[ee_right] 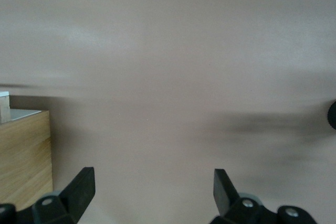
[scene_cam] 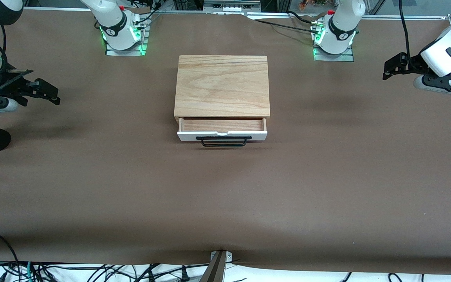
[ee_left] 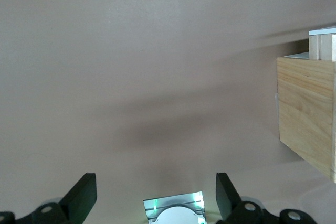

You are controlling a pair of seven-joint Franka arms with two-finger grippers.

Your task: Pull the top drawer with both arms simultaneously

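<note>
Front view: top drawer [scene_cam: 222, 127] partly out, bare wood inside.

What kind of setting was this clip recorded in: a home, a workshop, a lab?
Most likely a robotics lab: two white jointed robot arms, bases and bolted to a table under brown paper, a lone light-wood cabinet as test prop, and loose black cables along the edge.

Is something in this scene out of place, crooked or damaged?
Nothing stands out. The top drawer is partly open and straight in the cabinet. The left gripper and right gripper hover open over the table's ends.
</note>
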